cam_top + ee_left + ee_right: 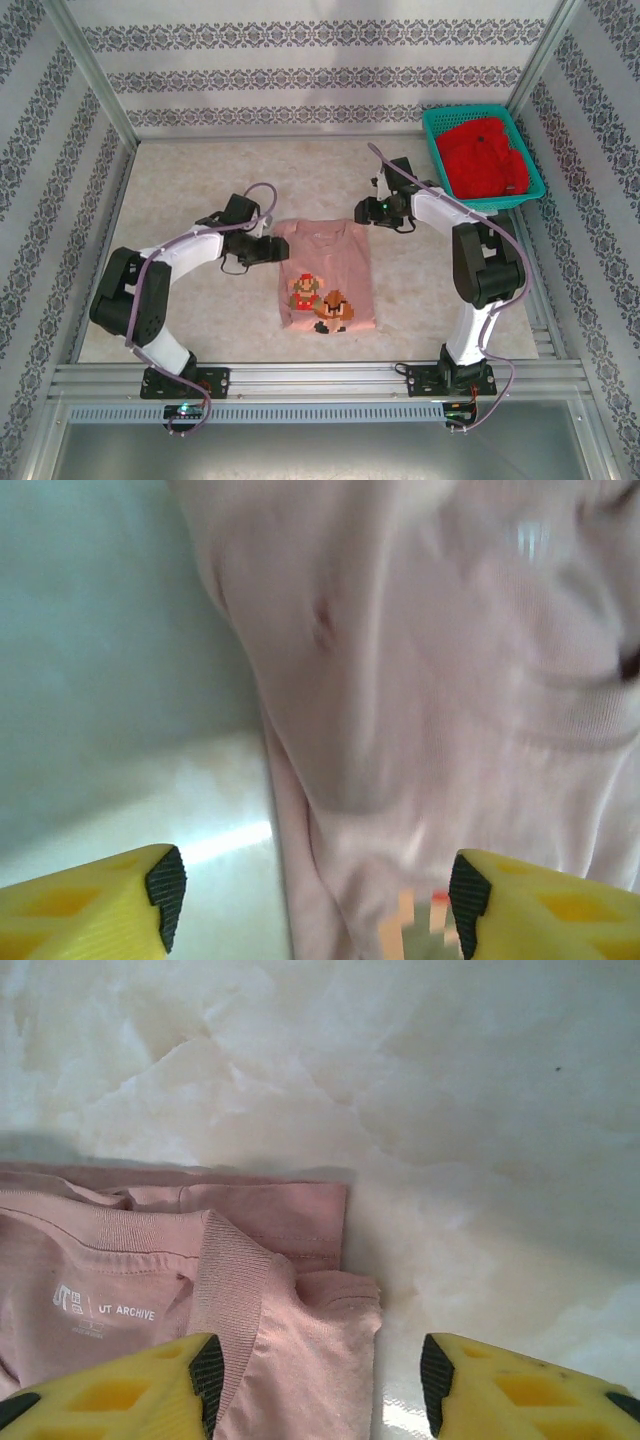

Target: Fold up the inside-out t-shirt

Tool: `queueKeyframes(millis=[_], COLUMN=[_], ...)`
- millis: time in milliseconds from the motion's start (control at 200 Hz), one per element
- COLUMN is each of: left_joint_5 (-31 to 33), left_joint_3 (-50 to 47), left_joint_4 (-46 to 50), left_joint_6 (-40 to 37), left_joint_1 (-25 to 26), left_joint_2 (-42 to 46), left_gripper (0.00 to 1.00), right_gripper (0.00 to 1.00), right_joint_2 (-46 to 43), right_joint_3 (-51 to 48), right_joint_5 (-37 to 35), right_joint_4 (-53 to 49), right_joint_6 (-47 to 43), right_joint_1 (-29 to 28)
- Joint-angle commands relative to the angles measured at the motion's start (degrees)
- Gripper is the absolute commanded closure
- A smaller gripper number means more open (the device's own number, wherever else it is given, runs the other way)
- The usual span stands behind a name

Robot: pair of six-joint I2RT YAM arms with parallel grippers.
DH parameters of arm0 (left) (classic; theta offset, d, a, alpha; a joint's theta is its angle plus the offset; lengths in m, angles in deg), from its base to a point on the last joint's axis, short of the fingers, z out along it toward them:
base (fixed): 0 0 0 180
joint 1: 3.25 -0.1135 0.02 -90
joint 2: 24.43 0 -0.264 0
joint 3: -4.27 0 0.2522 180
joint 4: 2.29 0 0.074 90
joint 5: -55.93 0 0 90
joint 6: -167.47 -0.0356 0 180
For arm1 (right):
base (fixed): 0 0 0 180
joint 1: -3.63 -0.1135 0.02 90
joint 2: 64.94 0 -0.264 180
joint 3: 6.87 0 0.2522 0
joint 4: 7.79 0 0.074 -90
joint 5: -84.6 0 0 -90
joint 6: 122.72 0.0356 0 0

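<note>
Top external: left tool (268, 245), right tool (369, 212) released, flanking pink t-shirt (330, 262)

Patterned wallpaper walls (300, 75) enclose a pale marbled tabletop (200, 180).

One t-shirt (325, 262), one red garment (487, 158), one basket (442, 118).

The dusty-pink t-shirt (330, 262) lay flat on the counter (200, 180), sleeves folded inward, pixel-character print facing upward.
</note>
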Motion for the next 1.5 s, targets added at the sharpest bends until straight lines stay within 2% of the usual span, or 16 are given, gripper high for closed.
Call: queueKeyframes(millis=[0,110,275,415,485,675,904,1234,1344,1469,1494], left_joint_5=[-0.41,-0.93,-3.69,-7.65,-9.18,-12.51,-12.65,-14.99,-14.62,-13.69,-13.51], left_joint_3=[4.22,8.57,12.87,13.04,12.72,12.03,12.52,13.31,14.19,15.05,15.22], left_joint_4=[-5.42,-4.92,-4.83,-7.85,-8.96,-12.6,-13.85,-18.42,-18.51,-18.41,-18.38], left_joint_6=[0.44,-1.73,-3.14,-2.85,-2.71,-2.1,-2.38,-0.12,0.12,0.34,0.44], left_joint_1=[-1.52,-1.93,-2.4,-2.25,-2.18,-1.98,-2.0,-1.98,-2.03,-2.41,-2.65], left_joint_2=[-4.41,-9.06,-15.28,-17.61,-18.46,-20.31,-22.21,-23.71,-23.95,-24.02,-23.94], left_gripper=[0.19,0.14,0.14,0.22,0.3,0.48,0.61,0.77,0.85,1.0,1.0], right_gripper=[0.38,0.31,0.29,0.3,0.32,0.42,0.54,0.66,0.74,0.85,0.88], right_joint_2=[0.09,2.86,5.98,8.06,9.17,9.98,10.05,10.83,10.93,9.84,9.45], right_joint_3=[-1.05,1.39,2.59,2.93,3.31,3.06,2.84,1.57,1.21,0.3,0.1], right_joint_5=[1.85,1.64,2.56,4.45,4.96,6.78,5.3,8.74,9.96,10.13,10.14], right_joint_4=[0.64,-0.72,-0.57,0.62,0.86,3.5,4.61,11.66,13.94,16.16,16.59], right_joint_6=[-0.52,-0.6,-0.37,-0.08,0.5,2.5,3.15,6.68,8.12,9.46,9.57], right_joint_1=[0.12,-0.93,-1.68,-3.49,-4.57,-5.69,-5.32,-4.86,-4.47,-3.29,-3.08])
